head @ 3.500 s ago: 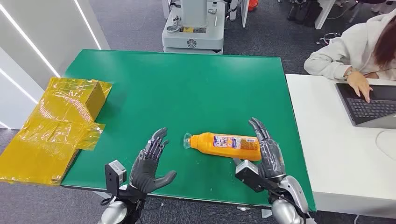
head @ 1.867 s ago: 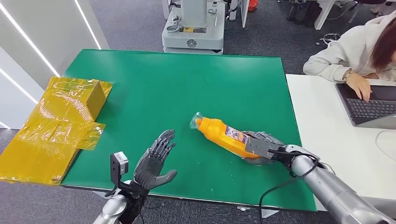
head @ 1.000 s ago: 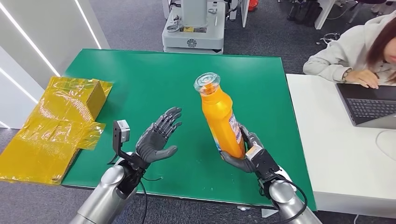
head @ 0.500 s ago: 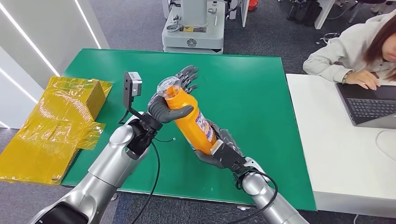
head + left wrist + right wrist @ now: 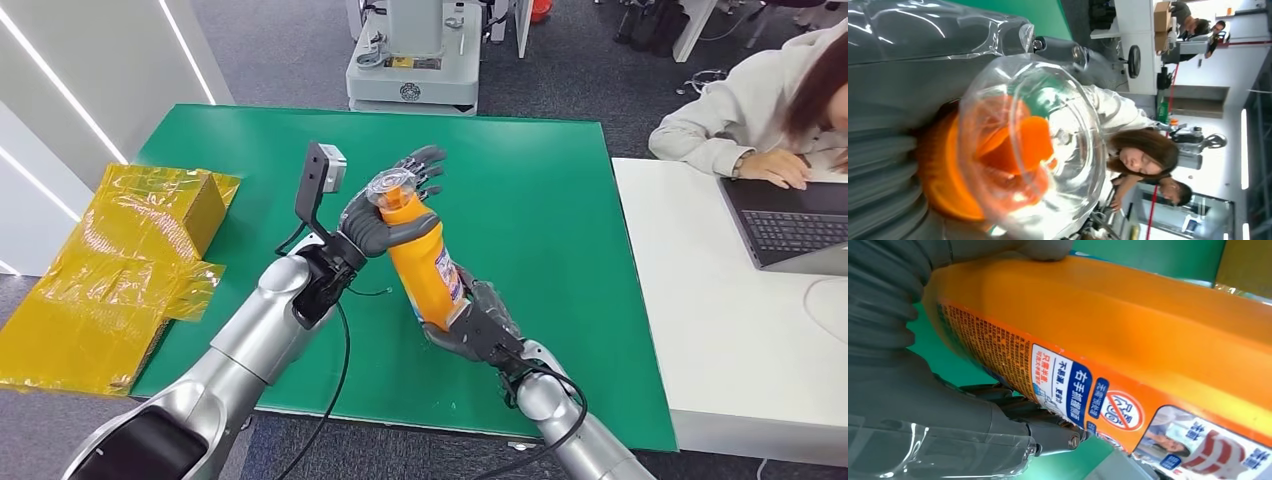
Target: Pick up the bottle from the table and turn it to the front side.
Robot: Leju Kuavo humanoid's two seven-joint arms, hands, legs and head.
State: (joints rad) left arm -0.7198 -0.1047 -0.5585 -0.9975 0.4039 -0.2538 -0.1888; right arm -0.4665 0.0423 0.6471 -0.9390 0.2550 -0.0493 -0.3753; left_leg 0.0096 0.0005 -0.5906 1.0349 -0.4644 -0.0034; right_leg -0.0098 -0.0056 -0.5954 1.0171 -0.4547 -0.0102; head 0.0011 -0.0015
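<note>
You've got the bottle (image 5: 428, 268) up off the green worktop (image 5: 520, 190), hanging above its near half, roughly upright but tipped so the clear cap (image 5: 390, 186) leans toward the left edge. Your right hand (image 5: 468, 325) is clamped around the base and your left hand (image 5: 385, 215) is at the neck just under the cap, fingers still stretched out, thumb across the front. I'd say the turn goes best if one hand loosens while the other twists, otherwise they just fight each other. The printed label (image 5: 1083, 390) faces the right side, so spin slowly until the front comes round, and keep the base grip firm so it doesn't slip.
</note>
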